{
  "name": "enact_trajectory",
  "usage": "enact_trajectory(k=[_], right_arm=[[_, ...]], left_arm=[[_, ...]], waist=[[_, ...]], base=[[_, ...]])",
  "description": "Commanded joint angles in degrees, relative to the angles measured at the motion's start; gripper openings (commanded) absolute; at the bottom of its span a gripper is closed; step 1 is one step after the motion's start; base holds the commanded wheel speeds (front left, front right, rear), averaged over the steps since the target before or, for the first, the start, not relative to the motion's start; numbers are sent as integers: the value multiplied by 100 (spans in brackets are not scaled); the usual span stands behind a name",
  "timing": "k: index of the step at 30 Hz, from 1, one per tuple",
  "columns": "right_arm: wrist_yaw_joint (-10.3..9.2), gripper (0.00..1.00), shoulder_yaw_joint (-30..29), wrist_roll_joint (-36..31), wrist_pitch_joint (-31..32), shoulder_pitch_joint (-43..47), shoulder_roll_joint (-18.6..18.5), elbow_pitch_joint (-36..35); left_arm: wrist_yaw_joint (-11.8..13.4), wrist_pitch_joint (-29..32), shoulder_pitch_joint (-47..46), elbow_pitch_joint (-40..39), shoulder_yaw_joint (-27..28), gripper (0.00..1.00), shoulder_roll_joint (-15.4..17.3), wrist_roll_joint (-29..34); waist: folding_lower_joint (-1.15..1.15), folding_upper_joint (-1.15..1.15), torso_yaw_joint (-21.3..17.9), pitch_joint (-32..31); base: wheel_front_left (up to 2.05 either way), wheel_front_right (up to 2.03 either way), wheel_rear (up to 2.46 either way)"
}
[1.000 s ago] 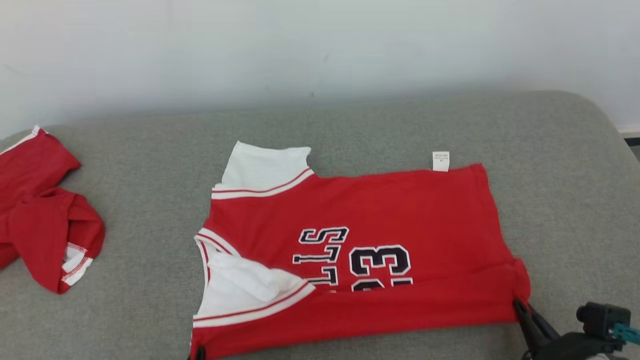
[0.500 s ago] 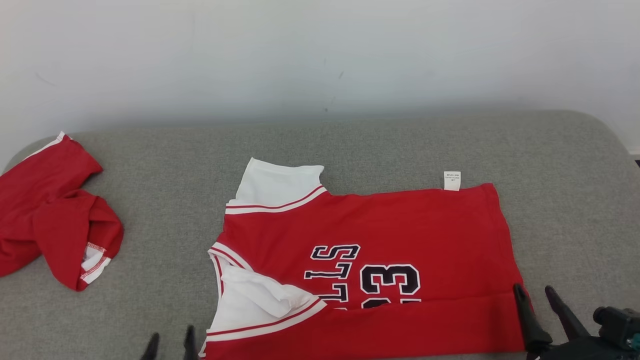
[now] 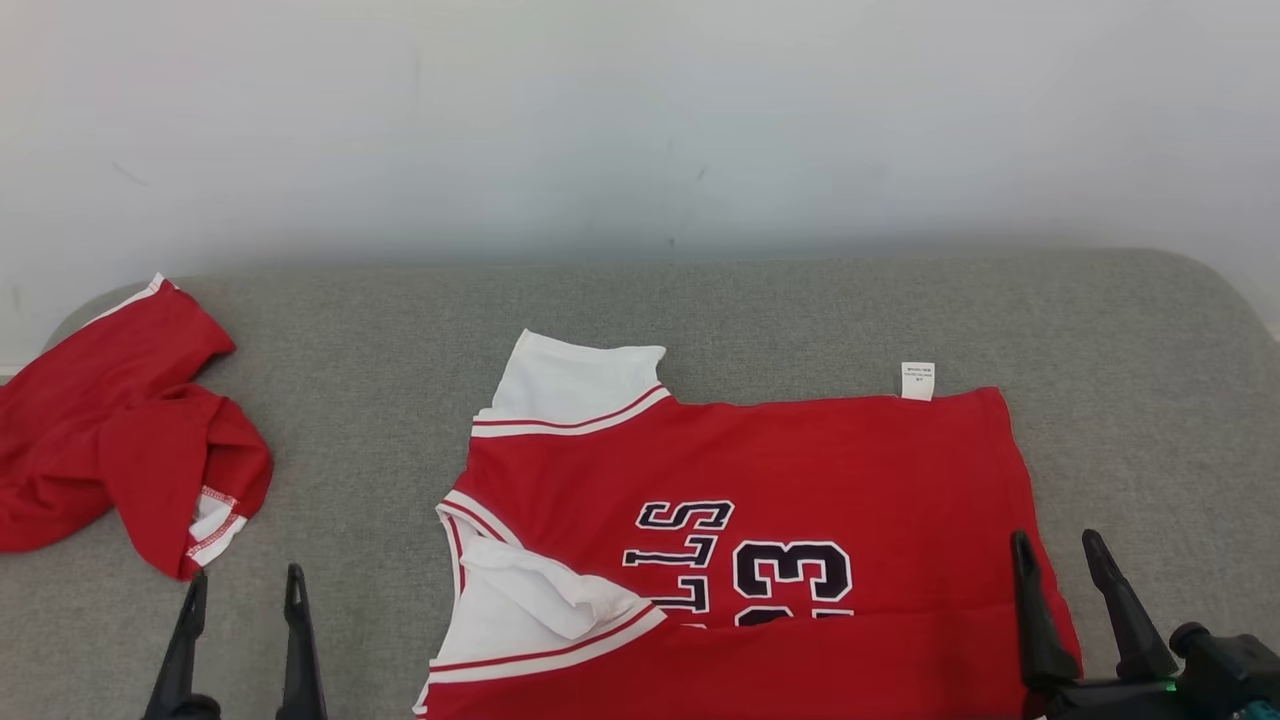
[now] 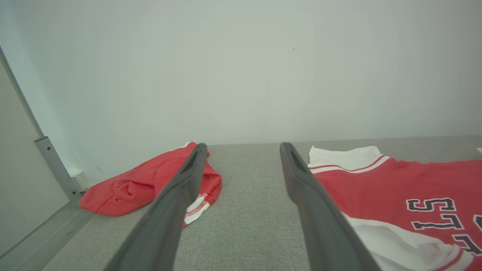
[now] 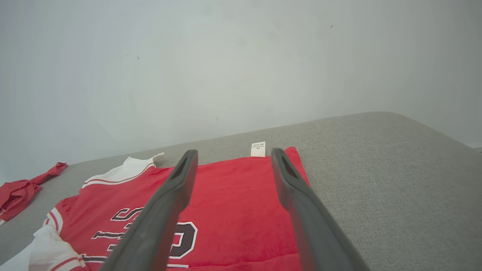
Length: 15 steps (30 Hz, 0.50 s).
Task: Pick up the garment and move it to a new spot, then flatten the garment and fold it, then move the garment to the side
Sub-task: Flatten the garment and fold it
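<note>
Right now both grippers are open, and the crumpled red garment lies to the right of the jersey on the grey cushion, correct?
No: the head view shows the crumpled red garment to the left of the jersey on the grey cushion. The left gripper and right gripper are both open.

Jersey point(image 3: 800, 460) on cushion point(image 3: 400, 320), other garment point(image 3: 110, 430) left
</note>
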Motion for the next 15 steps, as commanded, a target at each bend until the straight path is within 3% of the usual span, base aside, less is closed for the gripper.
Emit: enact_trajectory(k=[1,9,15], right_arm=[[-13,100,-36,-73,-21,71,19,-21],[-13,100,-334,-576,-56,309,346,-185],[-13,100,-325,-698,-56,242,434,-205]], left_arm=[[-32,-19,94,-25,16,100,32,58],[-141,-20,524,68,274,100,77,103],[-445,-20,271,146,298,100,-61,-86]], waist=[[1,0,7,-9],[1,0,68,-100],[1,0,23,-40]], base=[[0,0,0],[0,0,0],[0,0,0]])
